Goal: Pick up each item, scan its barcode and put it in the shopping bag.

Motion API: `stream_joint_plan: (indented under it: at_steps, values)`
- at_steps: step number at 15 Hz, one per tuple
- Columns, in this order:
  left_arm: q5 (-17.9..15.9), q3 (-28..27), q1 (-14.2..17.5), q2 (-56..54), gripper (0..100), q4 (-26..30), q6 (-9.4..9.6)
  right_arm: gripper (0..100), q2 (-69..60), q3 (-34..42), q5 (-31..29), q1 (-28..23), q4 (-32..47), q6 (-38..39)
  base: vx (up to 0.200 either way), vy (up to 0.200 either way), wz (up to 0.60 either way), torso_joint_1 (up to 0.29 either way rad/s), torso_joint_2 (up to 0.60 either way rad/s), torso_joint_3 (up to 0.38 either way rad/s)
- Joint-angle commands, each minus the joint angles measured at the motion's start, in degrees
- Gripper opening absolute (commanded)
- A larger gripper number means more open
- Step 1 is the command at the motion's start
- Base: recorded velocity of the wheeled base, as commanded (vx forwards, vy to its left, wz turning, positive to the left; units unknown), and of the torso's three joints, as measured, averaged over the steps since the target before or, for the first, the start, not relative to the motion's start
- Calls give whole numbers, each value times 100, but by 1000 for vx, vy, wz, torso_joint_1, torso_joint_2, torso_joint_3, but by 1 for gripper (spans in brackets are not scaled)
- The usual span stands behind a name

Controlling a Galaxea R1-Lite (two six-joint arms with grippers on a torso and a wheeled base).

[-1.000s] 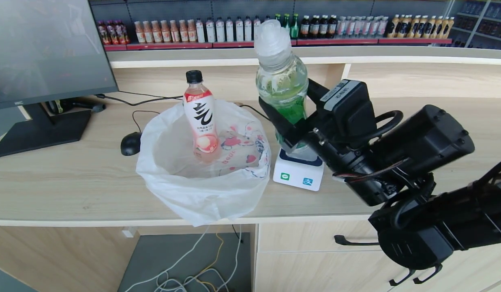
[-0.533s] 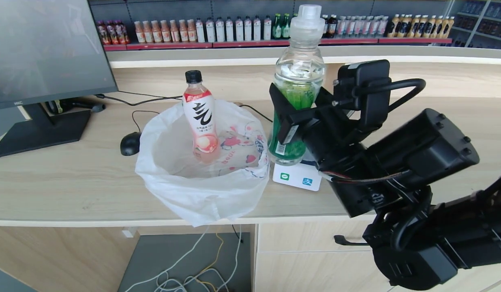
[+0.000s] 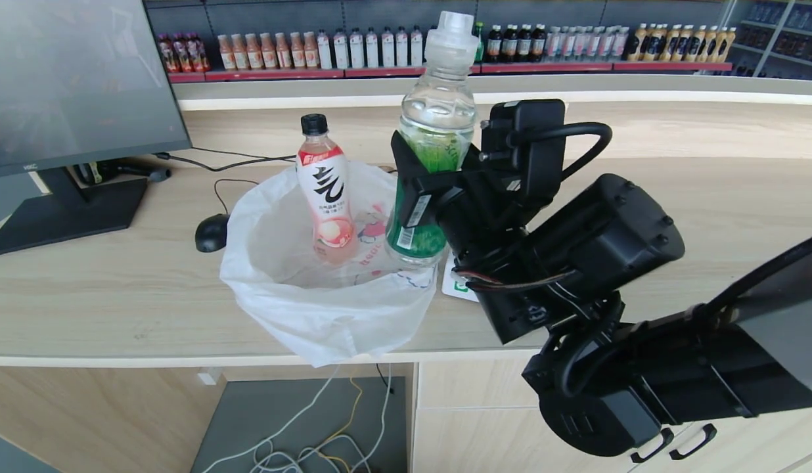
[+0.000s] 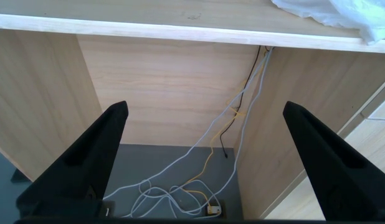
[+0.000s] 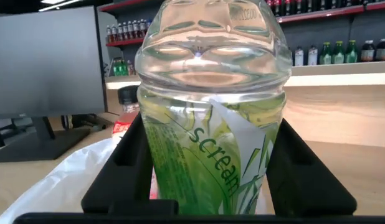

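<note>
The right gripper (image 3: 436, 187) is clamped around the upright green-labelled bottle (image 3: 437, 115), holding it over the right rim of the white shopping bag (image 3: 301, 309). The bag's mouth lies below and slightly to the robot's left, where a pink bottle (image 3: 325, 190) stands inside.

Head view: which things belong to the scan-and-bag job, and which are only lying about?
Job: green-label bottle in right gripper, pink-label bottle, shopping bag, white scanner box.
Lying about: monitor, mouse, shelf bottles, loose cables.
</note>
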Motion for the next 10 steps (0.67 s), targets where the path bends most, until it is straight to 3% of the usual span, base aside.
stream_joint_plan:
  at_steps: [1,10]
  values:
    - [1,-1,0,-2,100,0,2,0,239,-275,10,8,111,77,0,0,0,0,0,0]
    - [1,-1,0,-2,100,0,2,0,1030,-1163,80,0,463,332,0,0,0,0,0,0]
